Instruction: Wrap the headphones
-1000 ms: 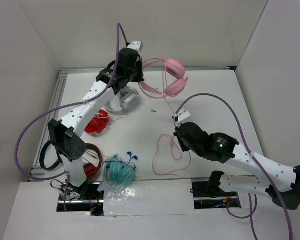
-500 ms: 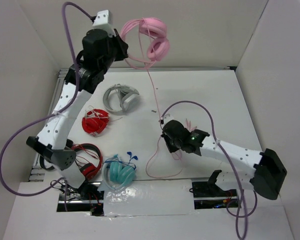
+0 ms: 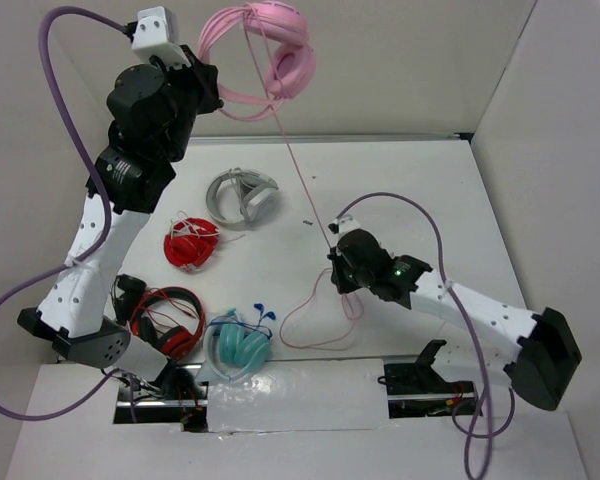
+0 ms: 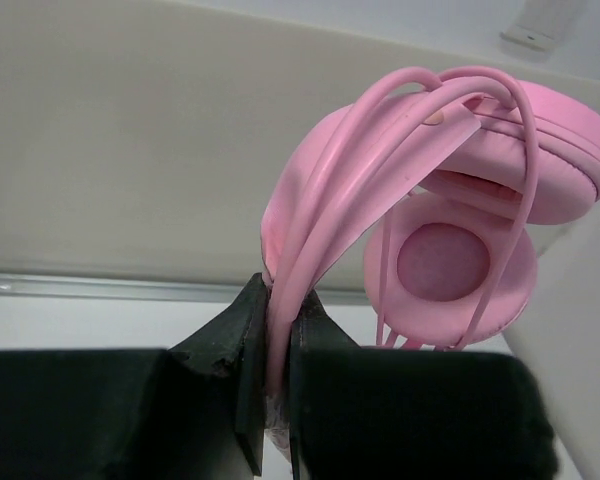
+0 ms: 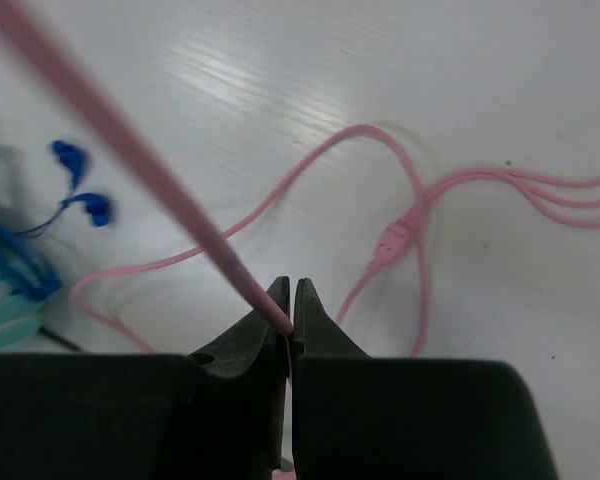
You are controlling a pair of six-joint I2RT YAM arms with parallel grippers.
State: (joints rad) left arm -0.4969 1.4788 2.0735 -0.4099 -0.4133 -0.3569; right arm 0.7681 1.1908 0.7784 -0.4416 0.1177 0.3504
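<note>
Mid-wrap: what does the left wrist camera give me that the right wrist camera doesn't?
Left wrist only: the pink headphones themselves, headband pinched in the left gripper, with cable loops draped over them. Right wrist only: the right gripper shut on a taut run of cable, slack cable and its splitter lying on the table, blue earbuds, and teal headphones at the edge. Both: pink cable and closed jaws.
</note>
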